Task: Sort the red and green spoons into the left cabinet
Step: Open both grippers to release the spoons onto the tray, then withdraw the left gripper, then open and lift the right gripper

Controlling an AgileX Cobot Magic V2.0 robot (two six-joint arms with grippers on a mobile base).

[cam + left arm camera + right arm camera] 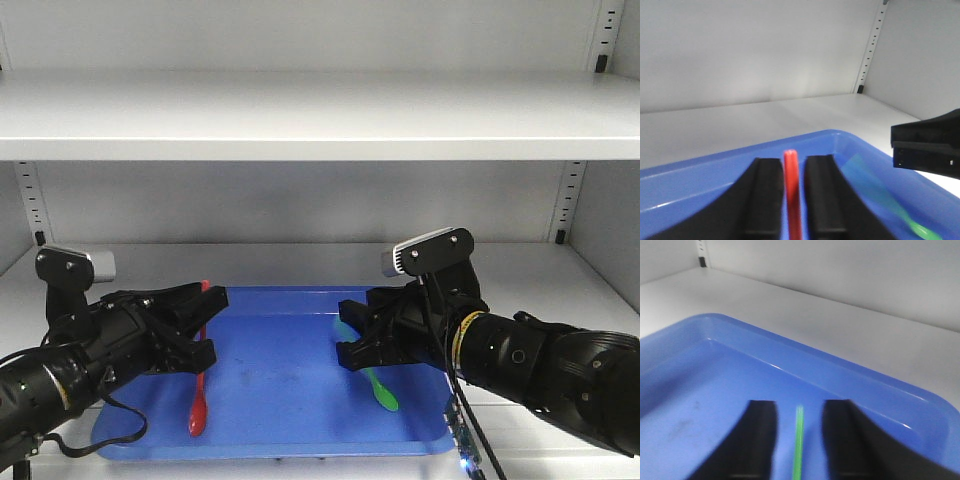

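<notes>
The cabinet (300, 120) carries a shallow blue tray (290, 345) on its lower shelf (300, 262), set toward the shelf's front edge, and both spoons are inside the tray. By the tray's left edge, the left gripper (200, 325) reaches in over the rim with the red spoon (198, 405) running between its fingers (762, 200); in the left wrist view the red handle stands upright in the narrow gap between the two black pads, which sit close on either side of it, though whether they actually press it cannot be told. The spoon's bowl lies low near the tray's front left corner, and its handle rises toward the tray's back edge. The middle of the tray floor is bare blue plastic with a few faint scuffs. Toward the tray's right edge, the right gripper (352, 335) hangs over the green spoon (380, 392), whose bowl rests on the tray floor near the front right corner. In the right wrist view the thin green handle runs up between the two dark fingers (760, 440), with a clear strip of blue showing on each side, so these jaws stand apart and grasp nothing. The two grippers face each other across the tray, well apart.
</notes>
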